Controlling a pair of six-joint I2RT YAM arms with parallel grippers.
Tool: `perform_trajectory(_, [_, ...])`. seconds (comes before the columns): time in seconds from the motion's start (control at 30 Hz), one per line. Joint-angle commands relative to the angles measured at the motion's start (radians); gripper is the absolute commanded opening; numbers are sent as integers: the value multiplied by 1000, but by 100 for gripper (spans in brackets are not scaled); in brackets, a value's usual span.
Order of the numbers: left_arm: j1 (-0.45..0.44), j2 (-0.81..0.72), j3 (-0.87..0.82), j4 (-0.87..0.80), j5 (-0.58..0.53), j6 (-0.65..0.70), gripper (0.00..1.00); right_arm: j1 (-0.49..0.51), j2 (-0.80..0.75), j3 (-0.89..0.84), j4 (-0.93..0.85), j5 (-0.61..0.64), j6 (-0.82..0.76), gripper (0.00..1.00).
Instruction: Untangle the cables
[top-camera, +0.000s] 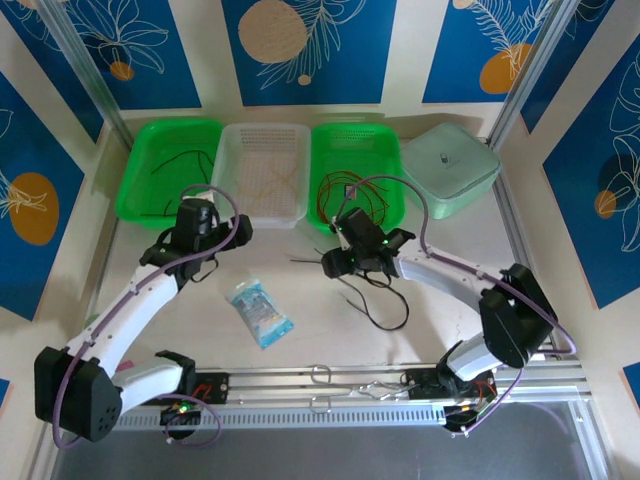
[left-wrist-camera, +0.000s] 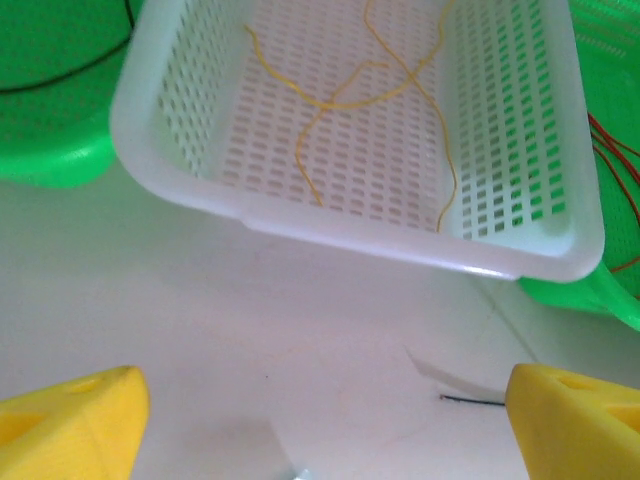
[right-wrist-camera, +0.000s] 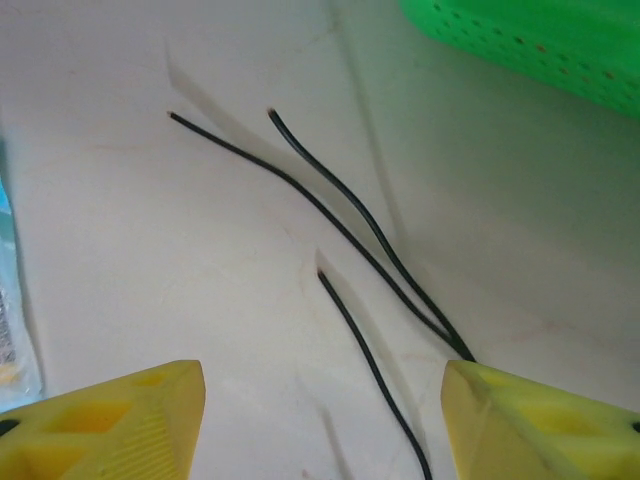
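Three black cables (right-wrist-camera: 392, 258) lie on bare table (right-wrist-camera: 120, 230) between the right gripper's (right-wrist-camera: 320, 385) wide-spread fingers. The left gripper (left-wrist-camera: 325, 390), open wider, hovers before the white basket's (left-wrist-camera: 350, 235) near rim, with yellow cables (left-wrist-camera: 335, 105) inside.

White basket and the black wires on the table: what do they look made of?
White basket: looks like moulded plastic, semi-glossy, slightly translucent; uniform slotted walls and rounded rim. Black wires: probably plastic-insulated wire, smooth with a faint sheen, bending in soft curves; core not visible.
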Motion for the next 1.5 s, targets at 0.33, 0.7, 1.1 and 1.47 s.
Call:
perform_trajectory(0.33, [-25, -52, -17, 32, 29, -58, 91, 14, 210, 80, 217, 67, -235, 59])
perform_trajectory(0.7, [-25, -42, 1, 34, 45, -64, 91, 7, 318, 138, 170, 119, -250, 53])
perform_trajectory(1.1, [-25, -40, 36, 21, 69, -81, 92, 28, 307, 124, 149, 120, -269, 12])
perform_trajectory(1.47, [-26, -33, 82, 39, 114, -81, 93, 79, 77, 44, 102, 156, -223, 0])
